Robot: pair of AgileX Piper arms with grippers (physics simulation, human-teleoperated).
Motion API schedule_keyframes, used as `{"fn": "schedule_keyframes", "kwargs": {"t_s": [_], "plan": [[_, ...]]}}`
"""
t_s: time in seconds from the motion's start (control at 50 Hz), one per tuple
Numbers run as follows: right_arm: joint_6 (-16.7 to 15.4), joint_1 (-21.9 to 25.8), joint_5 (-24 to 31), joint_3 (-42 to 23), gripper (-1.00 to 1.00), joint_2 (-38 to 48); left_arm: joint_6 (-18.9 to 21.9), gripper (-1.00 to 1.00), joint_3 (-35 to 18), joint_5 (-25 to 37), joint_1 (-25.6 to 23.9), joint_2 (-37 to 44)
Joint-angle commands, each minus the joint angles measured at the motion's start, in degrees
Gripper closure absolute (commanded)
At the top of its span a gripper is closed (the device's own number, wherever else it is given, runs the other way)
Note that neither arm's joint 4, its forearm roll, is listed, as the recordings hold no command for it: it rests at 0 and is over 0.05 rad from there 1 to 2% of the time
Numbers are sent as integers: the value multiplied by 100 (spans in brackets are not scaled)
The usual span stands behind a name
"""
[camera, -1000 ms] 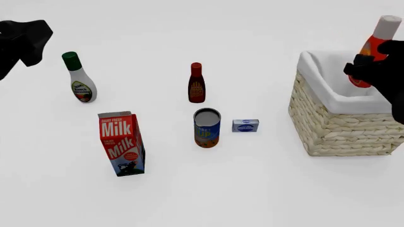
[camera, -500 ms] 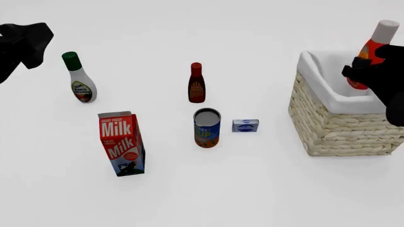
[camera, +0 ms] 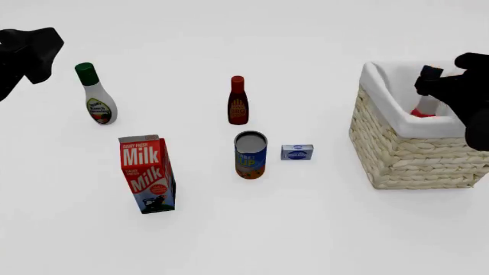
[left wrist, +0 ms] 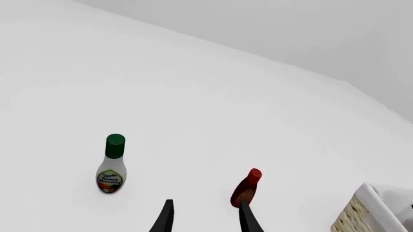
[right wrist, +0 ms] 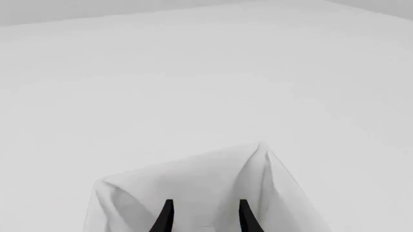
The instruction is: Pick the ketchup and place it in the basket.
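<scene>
Ketchup (camera: 422, 112): only a small red patch and the pale cap are visible, down inside the basket (camera: 397, 152) against its white lining, just beside the right gripper (camera: 430, 80). Its pose, lying or leaning, cannot be told. On this evidence the placement appears done.

Right gripper: above the basket's interior. In the right wrist view its two fingers (right wrist: 166, 216) stand apart with nothing between them; jaws open, empty, lining below.

Left gripper (left wrist: 203, 220): well away from the basket, beyond the far end of the row of goods. Fingers apart, holding nothing.

Handling, as a judgement: a plastic squeeze bottle of this kind should be light, with walls that give under pressure and a smooth, somewhat slippery skin. Should it need retaking, the body at the label is the best hold, with moderate force; the cap is narrow and a poorer purchase.

Count:
- One basket.
- One ketchup, inside it.
- One dark-red bottle (camera: 237, 101), red cap, well apart from the basket.
- One white bottle (camera: 96, 95), green cap, farthest from the basket.
- One milk carton (camera: 146, 173).
- One can (camera: 251, 154), standing between carton and basket.
- One small blue box (camera: 296, 152), nearest the basket of the loose goods.
- Two grippers.
</scene>
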Motion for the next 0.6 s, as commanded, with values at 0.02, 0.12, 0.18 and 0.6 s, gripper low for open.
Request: {"fn": "schedule_keyframes", "kwargs": {"t_s": [0.02, 0.12, 0.18, 0.6], "plan": [[-49, -98, 131, 157, -100, 349, -19, -100, 21, -3, -5, -28], [-213, -43, 285, 174, -100, -57, -37, -100, 24, -12, -2, -27], [-259, -9, 358, 165, -100, -246, -44, -100, 27, -19, -3, -27], [-530, 969, 1337, -38, -100, -1956, -106, -100, 6, -21, -25, -40]]}}
